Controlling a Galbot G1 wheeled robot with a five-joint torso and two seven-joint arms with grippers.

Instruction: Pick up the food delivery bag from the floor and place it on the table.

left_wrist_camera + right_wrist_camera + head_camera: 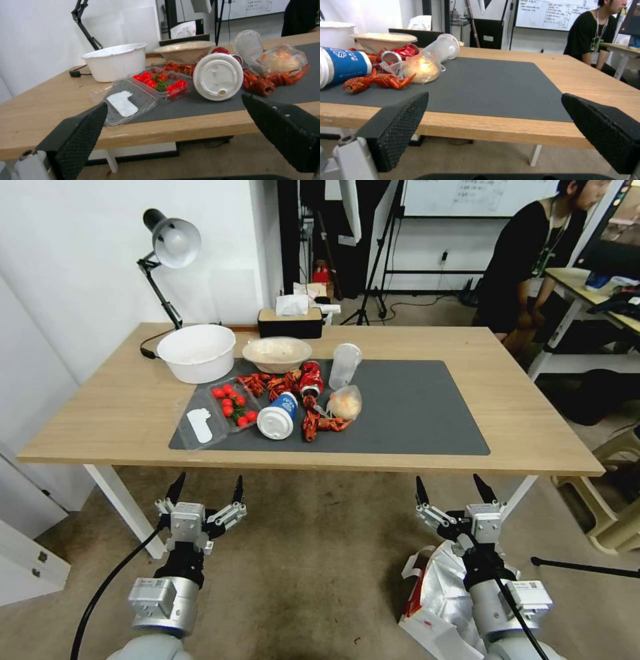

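Food delivery bag (443, 597) lying on floor (307, 567), below table's (533, 400) near edge, partly hidden under right arm. Not gripped. Right gripper (452, 493) spread wide, raised over bag, empty. Left gripper (205, 492) likewise spread, empty, short of near-left corner. Grey mat (413, 407) bare toward right edge; cup (279, 415), crayfish (320, 423) crowding left half. Risk judged: foil lining or strap slipping from pinch; bag knocking 1 of those items on set-down.

Even bright indoor light, soft shadow under desk (133, 413); head view bows at edges; wrist views soft, slightly blurred.
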